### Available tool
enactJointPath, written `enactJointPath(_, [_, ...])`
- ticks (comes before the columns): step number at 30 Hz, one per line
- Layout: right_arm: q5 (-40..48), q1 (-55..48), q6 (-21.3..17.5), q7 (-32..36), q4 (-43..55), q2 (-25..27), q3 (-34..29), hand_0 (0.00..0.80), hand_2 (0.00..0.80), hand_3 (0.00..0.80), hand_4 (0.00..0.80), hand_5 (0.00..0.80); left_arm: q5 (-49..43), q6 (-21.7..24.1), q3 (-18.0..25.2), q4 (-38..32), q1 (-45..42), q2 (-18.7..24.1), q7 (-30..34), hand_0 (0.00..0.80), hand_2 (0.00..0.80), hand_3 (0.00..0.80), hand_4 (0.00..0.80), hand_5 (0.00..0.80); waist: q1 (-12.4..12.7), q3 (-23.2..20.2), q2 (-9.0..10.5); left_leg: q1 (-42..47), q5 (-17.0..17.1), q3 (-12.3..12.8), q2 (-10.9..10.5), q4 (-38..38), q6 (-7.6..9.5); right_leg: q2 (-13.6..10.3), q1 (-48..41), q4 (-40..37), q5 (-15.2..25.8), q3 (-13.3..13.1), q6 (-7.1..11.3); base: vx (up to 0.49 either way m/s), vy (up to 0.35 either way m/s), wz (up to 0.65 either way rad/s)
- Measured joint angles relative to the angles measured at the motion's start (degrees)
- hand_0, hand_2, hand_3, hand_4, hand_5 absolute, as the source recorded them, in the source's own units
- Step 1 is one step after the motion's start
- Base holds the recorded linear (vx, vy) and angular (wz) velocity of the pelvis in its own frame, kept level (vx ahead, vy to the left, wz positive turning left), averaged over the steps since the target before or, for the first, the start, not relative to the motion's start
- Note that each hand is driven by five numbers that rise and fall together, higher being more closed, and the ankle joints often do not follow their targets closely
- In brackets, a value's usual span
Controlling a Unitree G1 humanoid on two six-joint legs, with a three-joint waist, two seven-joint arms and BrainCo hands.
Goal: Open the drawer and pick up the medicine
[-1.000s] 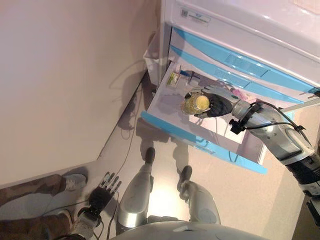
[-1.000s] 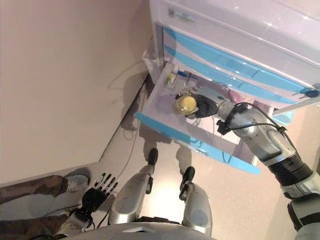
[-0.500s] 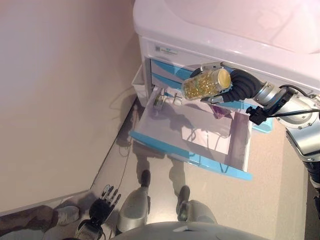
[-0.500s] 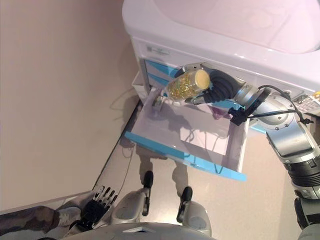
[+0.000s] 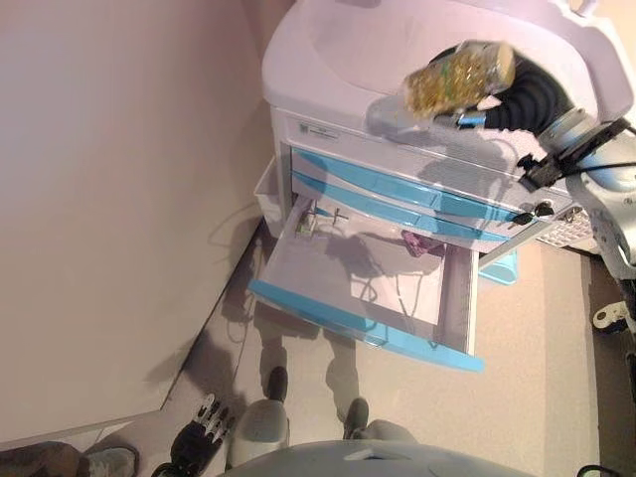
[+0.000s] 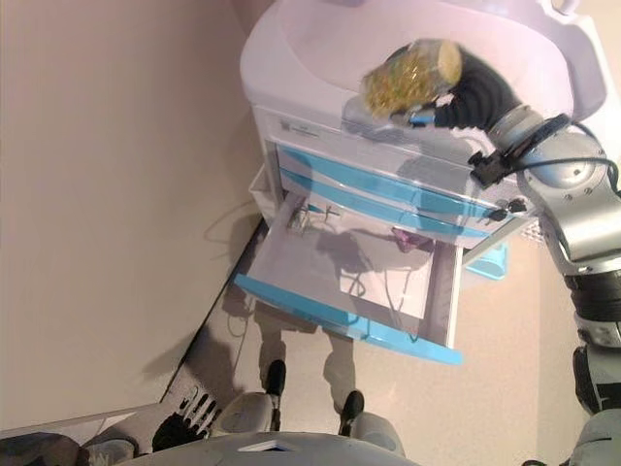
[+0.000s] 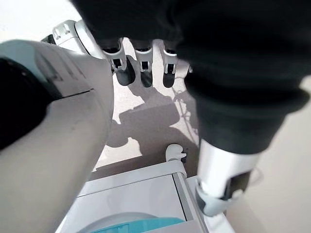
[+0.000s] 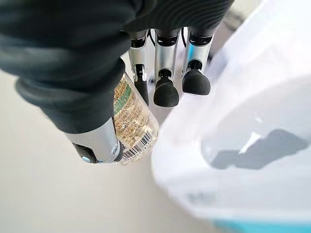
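The right hand [image 6: 464, 89] hangs over the white cabinet top [image 5: 378, 40] with its fingers curled round the medicine bottle [image 5: 459, 77]; the broad top below the fingertips is bare, rimmed by a raised edge. Lower down, the open drawer [image 5: 368, 288] juts from the cabinet front, its floor mostly bare, with small items in its back corners. The left hand [image 5: 195, 447] hangs low with straight fingers over bare floor, well apart from the drawer.

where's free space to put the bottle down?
Right hand holds the bottle over the cabinet top, which is bare. The open drawer is mostly bare mid-floor; small items crowd its back left corner and a purple item sits at the back.
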State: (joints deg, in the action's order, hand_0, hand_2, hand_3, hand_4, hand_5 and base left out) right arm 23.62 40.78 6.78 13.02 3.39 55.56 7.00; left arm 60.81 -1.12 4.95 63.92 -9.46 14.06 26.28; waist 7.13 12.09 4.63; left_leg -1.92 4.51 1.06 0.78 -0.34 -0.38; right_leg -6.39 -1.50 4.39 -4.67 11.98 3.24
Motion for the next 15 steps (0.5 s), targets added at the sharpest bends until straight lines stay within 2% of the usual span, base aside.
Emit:
enactJointPath(4, [0.0, 3.3, 2.7, -3.9, -6.5, 0.4, 0.3, 0.8, 0.8, 0.8, 0.8, 0.8, 0.0, -0.2, 0.1, 0.0, -0.1, 0.0, -0.6, 0.0, 0.0, 0.0, 0.0, 0.0, 0.9, -0.1, 0.01, 0.4, -0.1, -0.3, 0.1, 0.0, -0.12, 0.2, -0.7, -0.4, 0.0, 0.2, -0.07, 0.047, 0.004, 0.03])
enactJointPath(7, [0.0, 7.9, 5.8, -6.4, -13.9, 3.0, 2.6, 0.8, 0.8, 0.8, 0.8, 0.8, 0.0, -1.1, 0.1, -0.1, 0.0, 0.3, -1.4, 0.0, 0.0, 0.0, 0.0, 0.0, 1.4, -0.1, 0.03, 0.5, -0.1, -0.4, 0.0, 0.0, -0.12, 0.1, -0.9, -0.4, 0.1, 0.3, -0.07, 0.041, 0.003, 0.02])
enactJointPath(13, [-0.8, 19.5, 9.9, -8.6, -30.4, 8.9, 12.6, 0.8, 0.8, 0.8, 0.8, 0.8, 0.0, -1.6, 0.0, -0.2, 0.0, 1.0, -2.4, 0.0, 0.0, 0.0, 0.0, 0.0, 2.1, -0.1, 0.09, 0.6, -0.1, -0.8, 0.0, 0.0, -0.12, 0.2, -1.3, -0.7, 0.1, 0.9, -0.07, 0.011, -0.009, 0.02])
enactJointPath(15, [-2.8, 23.7, 10.9, -8.4, -35.6, 9.8, 17.8, 0.8, 0.8, 0.8, 0.8, 0.8, 0.0, -2.4, -0.1, -0.2, 0.0, 1.6, -2.7, 0.0, 0.0, 0.0, 0.0, 0.0, 2.1, -0.1, 0.11, 1.0, -0.1, -1.2, 0.0, 0.0, -0.12, 0.2, -2.0, -1.3, 0.2, 1.2, -0.1, 0.015, -0.012, 0.06])
